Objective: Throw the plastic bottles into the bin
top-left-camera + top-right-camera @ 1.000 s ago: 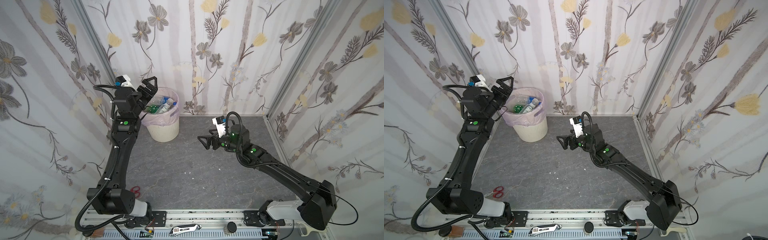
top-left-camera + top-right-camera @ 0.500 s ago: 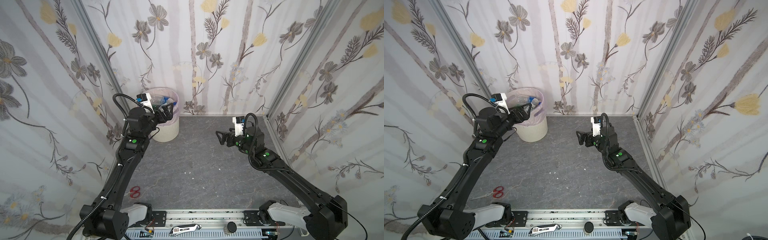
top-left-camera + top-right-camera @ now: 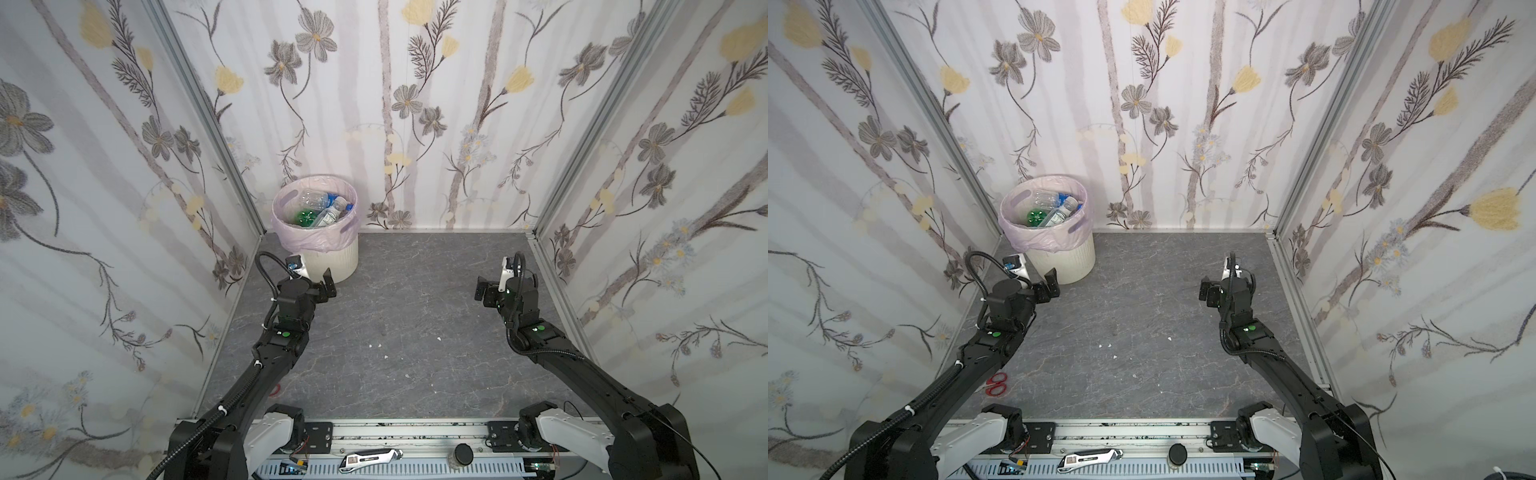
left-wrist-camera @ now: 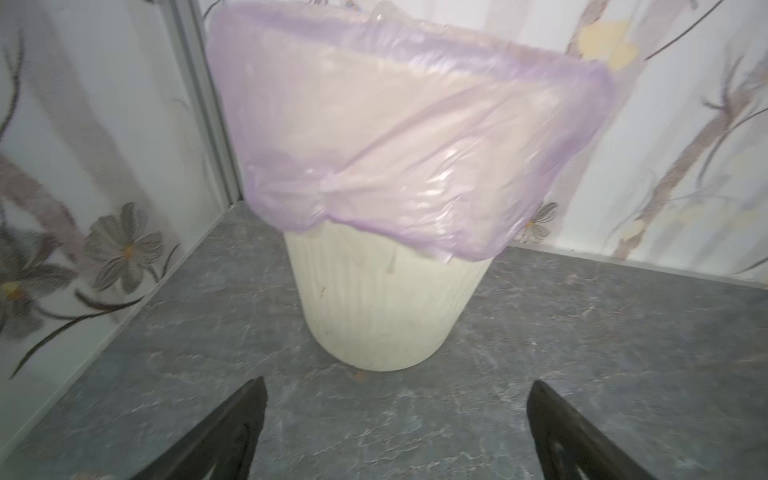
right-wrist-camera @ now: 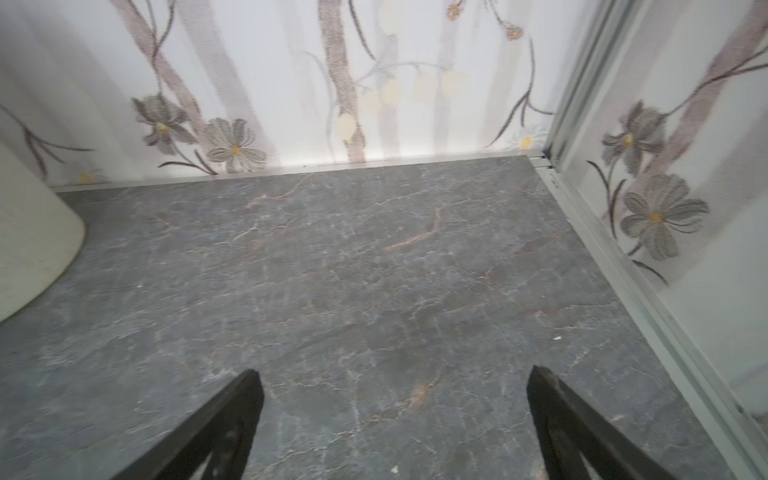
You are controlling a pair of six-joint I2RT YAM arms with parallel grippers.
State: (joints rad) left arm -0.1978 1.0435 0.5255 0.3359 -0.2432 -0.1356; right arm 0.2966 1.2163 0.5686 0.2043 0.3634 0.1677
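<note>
I get bright, even light in both top views, with only faint shadows on the floor (image 3: 415,324) and straight edges bowing near the frame borders. Both wrist views look soft and slightly smeared, with a mild sheen on the bag (image 4: 436,187).

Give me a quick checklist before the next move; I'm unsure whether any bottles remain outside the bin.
1. Left gripper open, empty: ok.
2. Right gripper open, empty: ok.
3. Plastic bottles inside the bin: ok.
4. Bin upright: ok.
5. No bottle visible on the table: ok in both top views; under the arms, cannot tell.
6. Scissors beside the left arm, out of the way: ok.
</note>
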